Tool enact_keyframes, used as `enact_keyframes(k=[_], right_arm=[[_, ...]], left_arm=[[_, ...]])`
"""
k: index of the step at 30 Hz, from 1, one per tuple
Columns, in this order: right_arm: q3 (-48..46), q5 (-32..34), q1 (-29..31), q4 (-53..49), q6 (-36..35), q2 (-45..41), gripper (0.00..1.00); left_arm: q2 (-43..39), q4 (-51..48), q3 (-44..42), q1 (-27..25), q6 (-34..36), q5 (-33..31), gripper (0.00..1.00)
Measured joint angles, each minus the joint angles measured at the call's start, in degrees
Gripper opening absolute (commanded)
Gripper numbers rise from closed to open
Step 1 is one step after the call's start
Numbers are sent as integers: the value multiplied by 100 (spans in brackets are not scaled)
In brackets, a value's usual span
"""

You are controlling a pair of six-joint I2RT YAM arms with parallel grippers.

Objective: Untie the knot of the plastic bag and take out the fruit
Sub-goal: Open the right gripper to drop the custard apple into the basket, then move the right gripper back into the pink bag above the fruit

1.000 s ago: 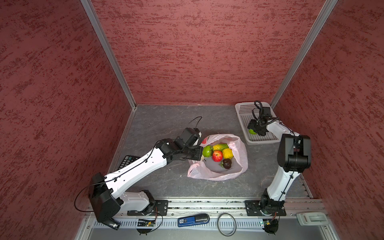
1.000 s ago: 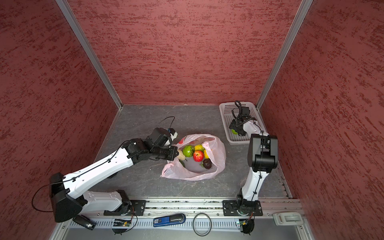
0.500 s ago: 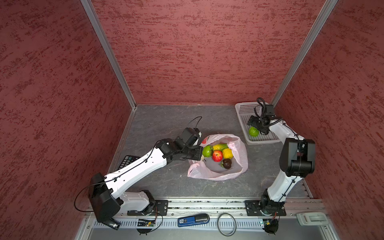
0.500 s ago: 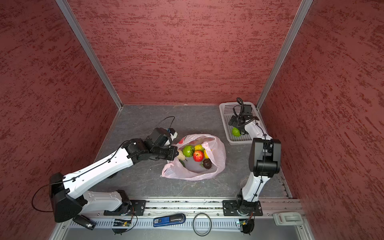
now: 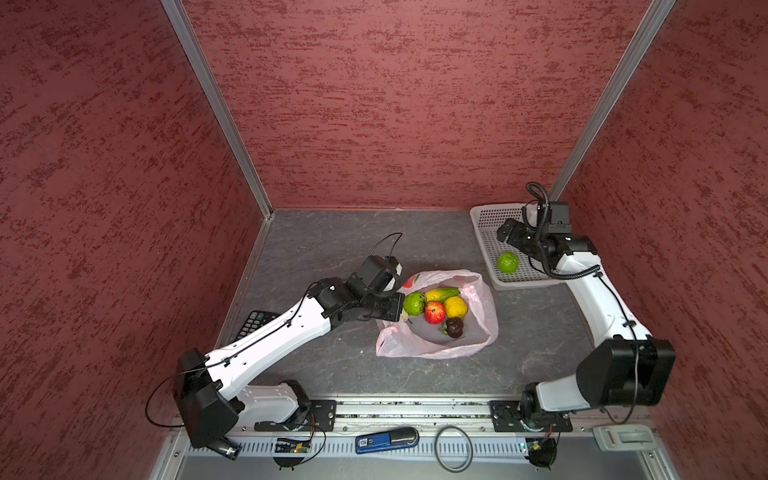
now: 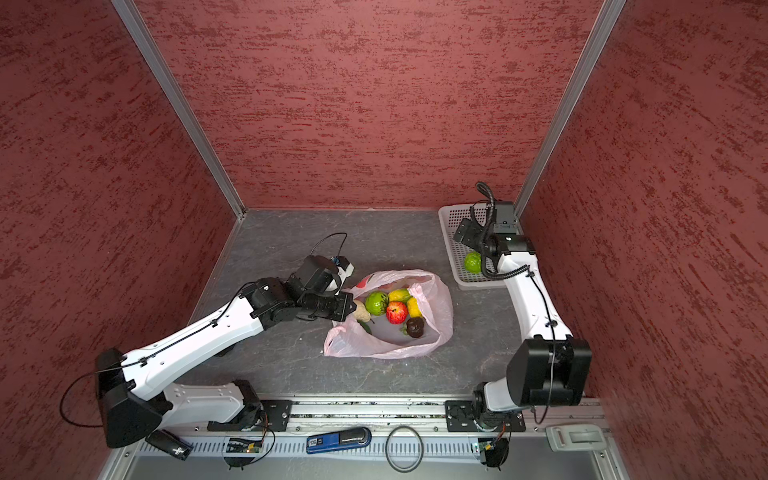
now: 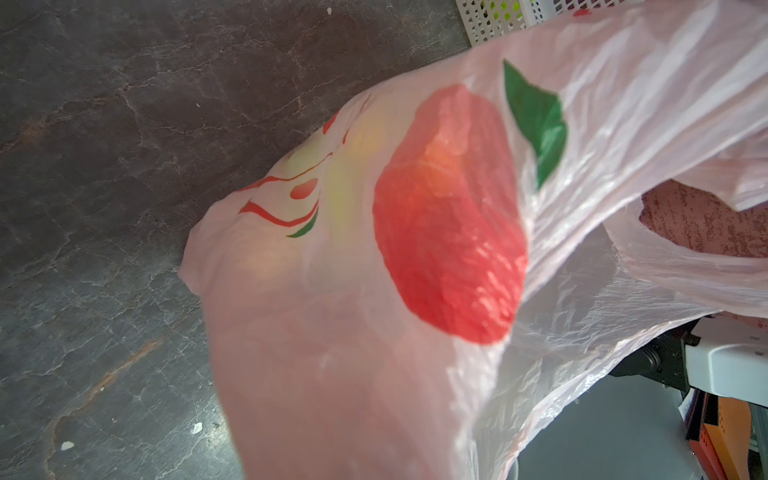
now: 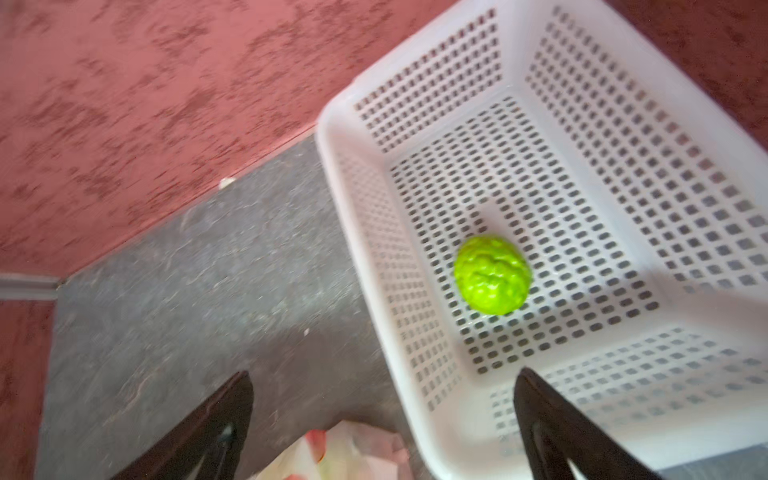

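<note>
Black-fingered, the left gripper [image 5: 392,308] is clamped on the left rim of the plastic bag [image 5: 478,328], which lies mid-table with its mouth gaping upward. Inside it lies fruit [image 5: 434,312]: green, red, yellow, dark and long yellow-green pieces. Further right, a bumpy green fruit [image 5: 508,262] sits in the white basket [image 5: 484,232], clear of the right gripper [image 8: 384,376], which hangs over the basket's rim, jaws spread wide.
</note>
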Motion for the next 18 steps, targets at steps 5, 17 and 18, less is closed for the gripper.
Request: enact_keyframes(k=[5,17,18], right_arm=[[424,0,1228,-586,267,-656,99],[1668,632,4586,-1565,1613,-590,98],[1709,702,4798,-1617,1707,-514,97]], left_arm=[[0,37,0,11,28,39,0],[-72,50,-68,4,24,170,0],[-94,50,-83,2,22,170,0]])
